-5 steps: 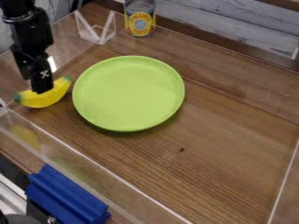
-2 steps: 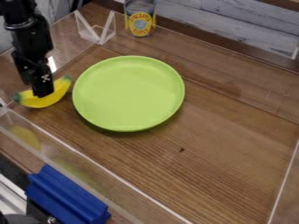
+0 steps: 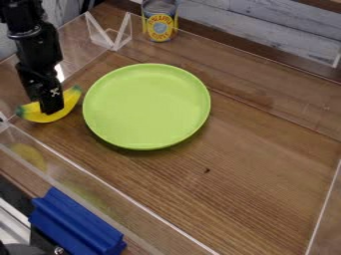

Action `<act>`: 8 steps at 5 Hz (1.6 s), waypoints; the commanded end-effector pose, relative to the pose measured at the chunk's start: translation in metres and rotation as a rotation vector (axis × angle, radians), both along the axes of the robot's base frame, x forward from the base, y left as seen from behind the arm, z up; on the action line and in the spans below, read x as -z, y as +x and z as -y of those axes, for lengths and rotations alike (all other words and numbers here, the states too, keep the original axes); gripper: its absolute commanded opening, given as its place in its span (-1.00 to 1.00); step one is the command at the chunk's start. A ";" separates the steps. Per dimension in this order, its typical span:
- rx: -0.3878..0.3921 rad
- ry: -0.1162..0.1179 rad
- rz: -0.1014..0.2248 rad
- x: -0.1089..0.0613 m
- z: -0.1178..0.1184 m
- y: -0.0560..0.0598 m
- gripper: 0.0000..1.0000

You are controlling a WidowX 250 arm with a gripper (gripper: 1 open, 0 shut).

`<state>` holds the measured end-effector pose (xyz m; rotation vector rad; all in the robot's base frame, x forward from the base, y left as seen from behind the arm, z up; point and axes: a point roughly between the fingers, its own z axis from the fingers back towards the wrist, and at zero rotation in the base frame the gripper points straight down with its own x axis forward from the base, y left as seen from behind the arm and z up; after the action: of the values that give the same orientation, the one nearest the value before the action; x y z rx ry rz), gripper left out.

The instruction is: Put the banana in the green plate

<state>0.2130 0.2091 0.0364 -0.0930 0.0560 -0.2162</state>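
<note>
the task is sitting at its opening stage, as far as this view is showing. the banana (image 3: pixel 51 109) is lying on the wooden surface (image 3: pixel 229 181), just beside the left side of the green plate (image 3: pixel 147 107) and outside its rim, so the placing itself is still waiting to be done. the black gripper (image 3: pixel 48 98) is hanging down from the upper left right over the fruit, its lower end overlapping the banana in the picture; whether it is touching the skin is not something this angle is letting me tell. its fingers seem to be standing apart, released, and nothing is looking gripped or lifted. the arm is covering part of the fruit, while the yellow body is showing on both sides of it. what is done, judging by this layout, is the reaching: the hand is being placed about where a grasp is wanting to happen. what is left is nearly everything else: closing on the banana, raising it past the shallow rim, carrying it the short way across, lowering it and letting go. the plate is lying flat, with nothing resting in it, and is offering plenty of room. the blue box (image 3: pixel 75 225), the can (image 3: pixel 160 20) and the white wire-like piece (image 3: pixel 112 32) are standing outside the plate and are playing no part.
</note>
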 end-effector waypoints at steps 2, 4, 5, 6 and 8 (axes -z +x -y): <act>-0.030 0.025 0.026 -0.014 -0.008 0.007 1.00; -0.051 0.012 0.010 -0.015 -0.007 0.006 1.00; -0.049 0.004 0.013 -0.006 -0.008 0.008 1.00; -0.042 0.000 0.016 0.003 -0.010 0.009 1.00; -0.054 -0.006 0.018 0.000 -0.008 0.012 -1.00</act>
<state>0.2189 0.2095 0.0234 -0.1385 0.0663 -0.1641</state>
